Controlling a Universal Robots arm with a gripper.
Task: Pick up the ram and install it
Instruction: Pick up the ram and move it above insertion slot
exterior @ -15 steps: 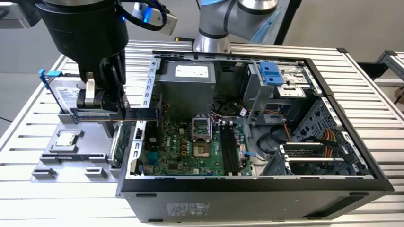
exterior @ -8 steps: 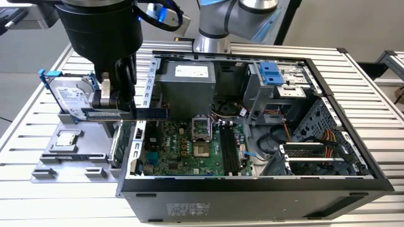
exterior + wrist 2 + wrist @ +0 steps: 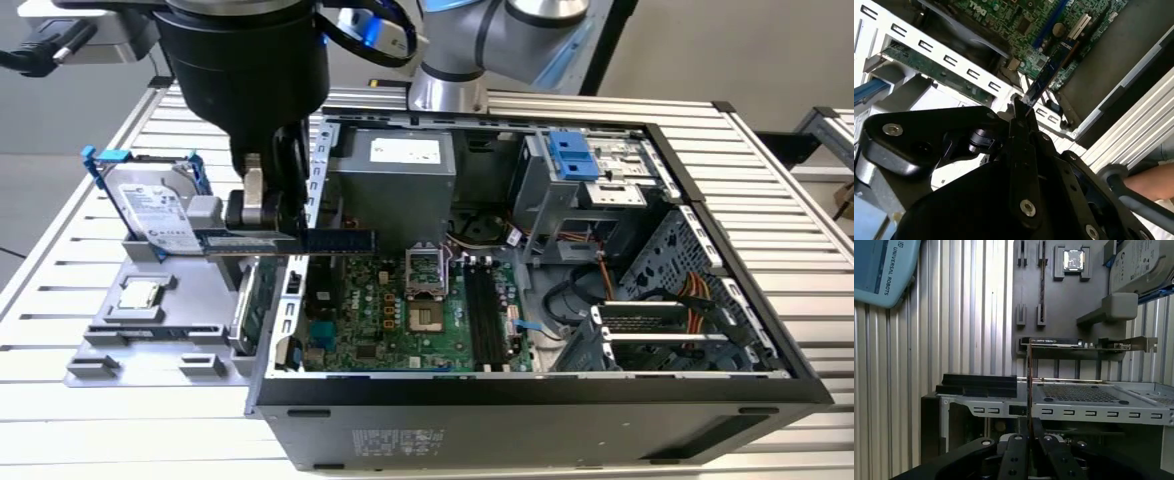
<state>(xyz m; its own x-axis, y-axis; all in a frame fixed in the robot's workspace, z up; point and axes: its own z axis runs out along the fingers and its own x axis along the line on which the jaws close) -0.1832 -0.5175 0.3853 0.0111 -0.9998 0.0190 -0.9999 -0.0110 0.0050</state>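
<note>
- Blue ram (image 3: 331,239) is clamped level between the closed fingers of the hand (image 3: 267,234). It crosses one side wall of the open computer case (image 3: 534,400), its far end above the green board (image 3: 387,310) inside.
- A grey tray (image 3: 134,345) and hard drive (image 3: 154,210) rest on the bench (image 3: 80,420) just outside that wall.

Slatted aluminium table (image 3: 787,250), bare ribs exposed on all sides of the load. Directly on it:
- Open computer case (image 3: 534,415), laid on its side with the interior facing up, across the middle and the exterior view's right.
- Flat grey fixture plate (image 3: 147,345), just beside the case on the exterior view's left.
</note>
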